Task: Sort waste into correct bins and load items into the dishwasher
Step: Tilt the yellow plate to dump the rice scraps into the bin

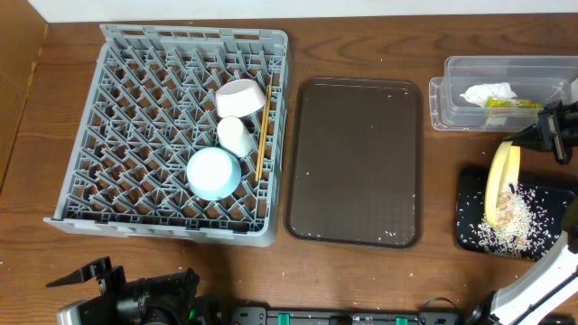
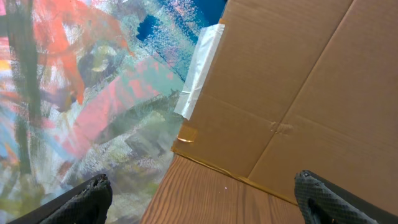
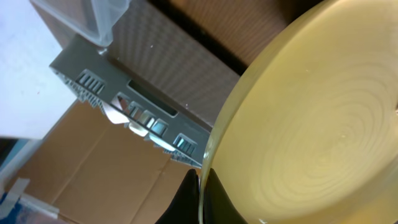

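My right gripper (image 1: pixel 533 137) is shut on the rim of the round yellow plate (image 1: pixel 499 181), which hangs tilted on edge over the flat black bin (image 1: pixel 470 212); the plate fills the right wrist view (image 3: pixel 311 118). Pale food crumbs (image 1: pixel 510 217) lie in the black bin. The clear tub (image 1: pixel 452 95) holds the white napkin (image 1: pixel 489 92) and the yellow-green wrapper (image 1: pixel 506 104). The grey dish rack (image 1: pixel 126 117) holds the pinkish-white bowl (image 1: pixel 239 97), white cup (image 1: pixel 237 135), light blue bowl (image 1: pixel 214 172) and chopsticks (image 1: pixel 262 135). My left gripper (image 2: pixel 202 199) is open and empty at the front left.
The dark brown serving tray (image 1: pixel 354 161) lies between rack and bins with a few crumbs on it. Cardboard walls (image 2: pixel 298 93) stand at the table's left side. The right arm's base (image 1: pixel 533 289) is at the front right corner.
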You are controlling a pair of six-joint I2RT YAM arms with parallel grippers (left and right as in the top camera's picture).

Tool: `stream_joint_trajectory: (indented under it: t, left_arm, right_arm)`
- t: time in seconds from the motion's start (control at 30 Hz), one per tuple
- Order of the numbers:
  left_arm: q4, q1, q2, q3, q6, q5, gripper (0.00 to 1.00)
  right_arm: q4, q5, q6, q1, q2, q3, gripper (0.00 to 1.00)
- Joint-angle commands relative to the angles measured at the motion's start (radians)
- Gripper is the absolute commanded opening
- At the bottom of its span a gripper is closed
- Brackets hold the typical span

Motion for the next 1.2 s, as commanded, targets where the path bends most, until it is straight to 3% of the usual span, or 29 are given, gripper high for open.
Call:
stream_joint_trajectory:
  t: [0.0, 0.37, 0.53, 0.8, 1.17]
  left_arm:
    - [0.004, 0.002, -0.005, 0.017, 0.005, -0.051, 0.95]
    - [0.005, 0.002, -0.005, 0.017, 0.005, -0.051, 0.94]
    - [0.005, 0.002, -0.005, 0.017, 0.005, -0.051, 0.95]
    - [0.004, 0.002, -0.005, 0.017, 0.005, -0.051, 0.95]
    - [0.004, 0.002, -0.005, 0.017, 0.005, -0.052, 0.95]
  right_arm:
    - [0.002, -0.061, -0.058, -0.018, -0.051, -0.012, 0.01]
    - [0.006, -0.131, -0.064, -0.073, -0.070, -0.024, 0.01]
    - [-0.001, -0.188, -0.134, -0.118, -0.085, -0.039, 0.01]
    - [-0.001, -0.193, -0.169, -0.179, -0.149, -0.172, 0.01]
    - [-0.001, -0.348, -0.269, -0.249, -0.160, -0.277, 0.01]
